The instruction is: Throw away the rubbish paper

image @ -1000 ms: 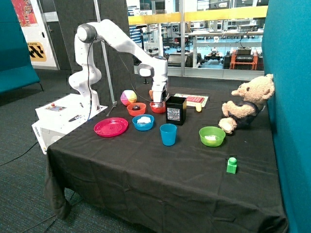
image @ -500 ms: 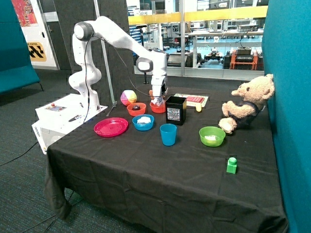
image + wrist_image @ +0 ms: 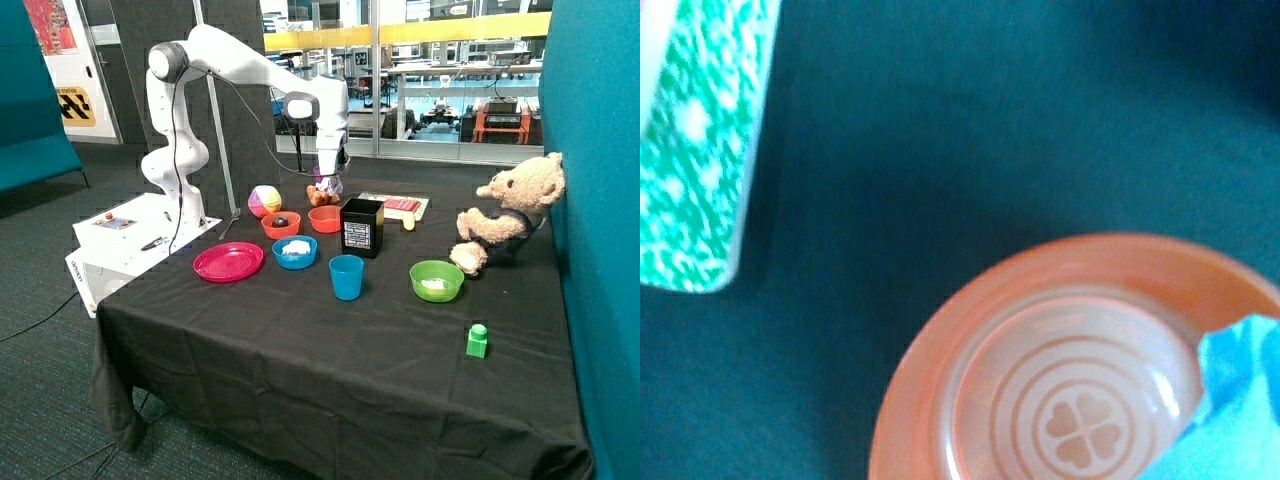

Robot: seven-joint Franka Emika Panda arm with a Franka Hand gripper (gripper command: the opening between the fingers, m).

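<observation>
The hand (image 3: 327, 186) hangs above the orange bowl (image 3: 325, 218); its grip holds a paper wad. Paper (image 3: 295, 246) looks light and crushable, so pinch mid-wad.

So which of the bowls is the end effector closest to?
The orange bowl beside the black box; the end effector hangs just above it, and it looks empty.
</observation>
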